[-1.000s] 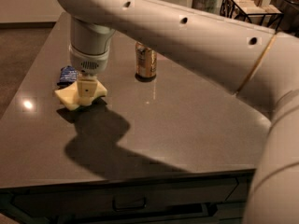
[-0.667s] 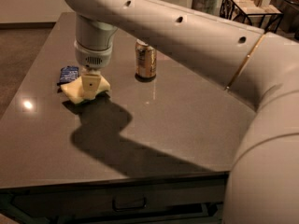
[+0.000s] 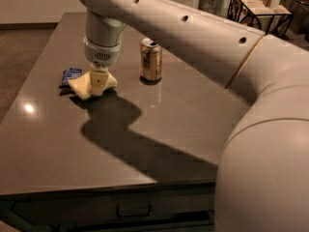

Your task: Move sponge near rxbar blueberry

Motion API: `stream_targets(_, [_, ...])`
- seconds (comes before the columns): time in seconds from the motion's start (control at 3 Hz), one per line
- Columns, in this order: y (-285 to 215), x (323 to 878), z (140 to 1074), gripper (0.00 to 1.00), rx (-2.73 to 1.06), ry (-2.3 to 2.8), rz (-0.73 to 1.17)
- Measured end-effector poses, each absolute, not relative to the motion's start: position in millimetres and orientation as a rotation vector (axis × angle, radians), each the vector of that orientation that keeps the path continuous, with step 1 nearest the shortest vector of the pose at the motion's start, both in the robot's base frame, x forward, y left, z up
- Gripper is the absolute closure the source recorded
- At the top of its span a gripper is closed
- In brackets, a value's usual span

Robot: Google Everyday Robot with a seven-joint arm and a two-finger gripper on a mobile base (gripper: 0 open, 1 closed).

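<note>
Sponge (image 3: pixel 80 86) is being released by gripper (image 3: pixel 98 81) just beside rxbar blueberry (image 3: pixel 71 76); placement judged nearly done, straight lift called for.

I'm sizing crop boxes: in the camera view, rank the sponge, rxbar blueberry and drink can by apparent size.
Largest: sponge and drink can look about alike; the gripper, opening over the sponge, hides part of it, so no ranking between them.
Smallest: rxbar blueberry.
</note>
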State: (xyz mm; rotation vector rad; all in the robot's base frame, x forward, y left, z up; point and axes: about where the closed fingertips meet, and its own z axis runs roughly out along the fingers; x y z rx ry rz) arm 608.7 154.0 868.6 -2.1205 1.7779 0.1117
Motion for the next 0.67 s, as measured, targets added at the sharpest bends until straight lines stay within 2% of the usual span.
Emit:
stream_targets(0.33, [154.8, 608.4, 867.3, 0.13, -2.123, 1.778, 0.113])
stream_targets(0.67, [155.4, 608.2, 865.7, 0.00, -2.126, 1.778, 0.114])
